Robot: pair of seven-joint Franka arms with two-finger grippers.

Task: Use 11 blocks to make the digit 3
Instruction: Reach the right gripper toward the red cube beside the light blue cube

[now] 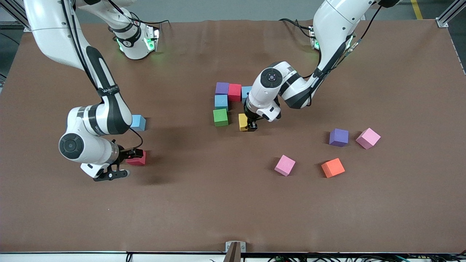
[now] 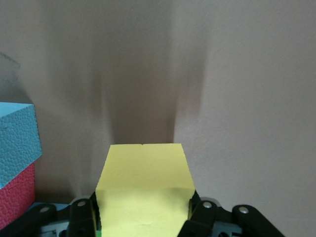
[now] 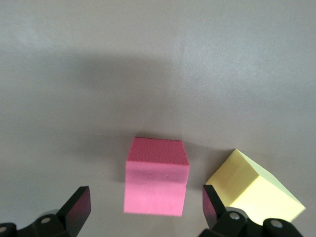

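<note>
**A:** Clock is set on the front view, 12 = robot bases. What's nearest the camera?

**B:** A matte orange foam cube, with a matte pink foam cube at its 9, apart from it. The right gripper is low at the right arm's end of the table. Its fingers are spread wide around a matte red foam cube and don't touch it. The right wrist view shows a loose matte yellow foam cube just beside that red one.

**A:** Next row?

**B:** A tilted second pink cube, with a matte purple foam cube near it at its 9. A loose light-blue foam cube sits at 12 of the red cube.

**A:** Left gripper?

**B:** The left gripper is clamped on the held yellow cube. That cube is at 3 of the matte green foam cube, with a small gap between them.

**A:** And the digit 3?

**B:** Only partly built. A light-blue cube touches the green cube at its 12, and a second purple cube sits at 12 of that. A second red cube is at the purple's 3. A third light-blue cube is next along, half hidden by the left arm.
</note>
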